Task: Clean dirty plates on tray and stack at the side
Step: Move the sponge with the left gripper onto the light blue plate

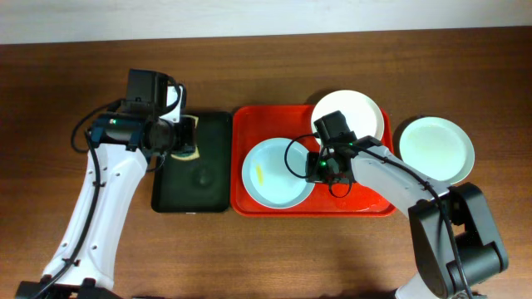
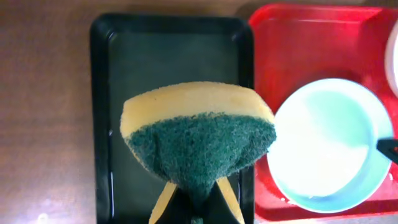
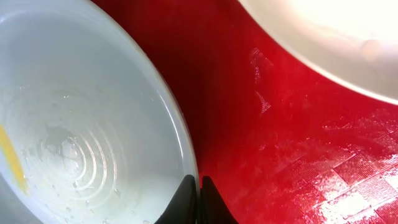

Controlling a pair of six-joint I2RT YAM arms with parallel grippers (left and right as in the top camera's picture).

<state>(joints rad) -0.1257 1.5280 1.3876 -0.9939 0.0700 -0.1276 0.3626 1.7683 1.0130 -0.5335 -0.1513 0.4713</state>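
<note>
table point(image 1: 266, 257) is bare brown wood, with wide free room along the front edge and the far left. red tray point(image 1: 249, 124) sits mid-table, long side left to right. dark tray point(image 1: 208, 187) lies just beside its left rim, edges near touching. the only free red floor is a strip at the top left and the lower right corner under the right arm.

blue plate point(image 1: 270, 178) lies flat in the left half of the red tray, close to the left and front rims, with a yellow smear point(image 1: 260, 174) left of its centre. white plate point(image 1: 357, 112) is at the tray's back right corner and overhangs the back rim. green plate point(image 1: 435, 149) is on the table just right of the tray, off it, near the right arm's base.

sponge point(image 2: 199, 134), yellow with a green scrub face, hangs above the dark tray, clear of both plates and rims. left gripper point(image 2: 194, 198) is clamped tight on it, squeezing the sponge into a fan shape.

right gripper point(image 3: 198, 186) is down at the blue plate's right rim. its jaws are closed to a thin slit with the rim edge running into it, so it pinches the rim, fingers over red floor between the blue and white plates.
</note>
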